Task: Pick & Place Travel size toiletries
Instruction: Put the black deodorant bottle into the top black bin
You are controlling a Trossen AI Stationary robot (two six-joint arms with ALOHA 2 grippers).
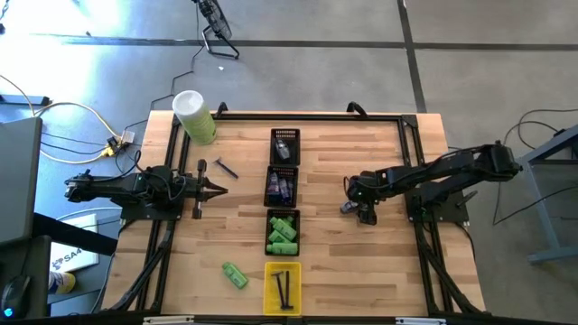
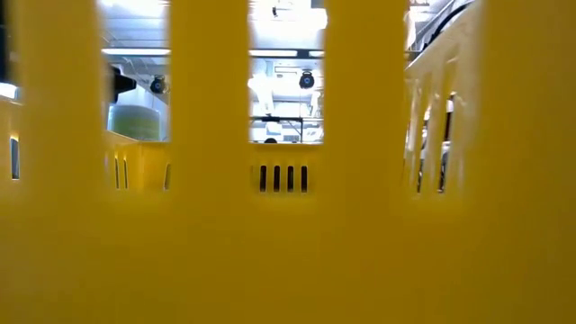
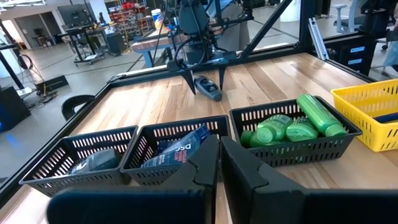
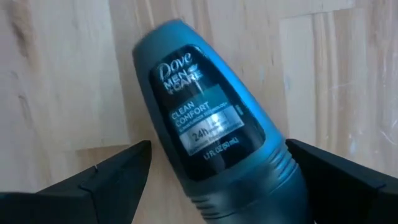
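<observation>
The right end effector point(image 1: 354, 208) hung over the right half of the tabletop point(image 1: 388, 271), fingers spread wide on either side of a grey-blue deodorant roll-on point(image 4: 214, 121) lying flat on the wood, not gripped. The left end effector point(image 1: 219, 190) sat pinched shut and empty near the left edge. Down the middle ran three black trays point(image 1: 284, 187) of toiletries and a yellow tray point(image 1: 283, 289); one green bottle point(image 1: 235, 275) lay loose beside the yellow tray.

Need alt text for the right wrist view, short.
A blue-grey Dove Men+Care roll-on deodorant lies on the pale wooden table, filling most of the picture. The right gripper hangs over it with its two dark jaws open, one on each side of the bottle, not yet closed on it.
</observation>
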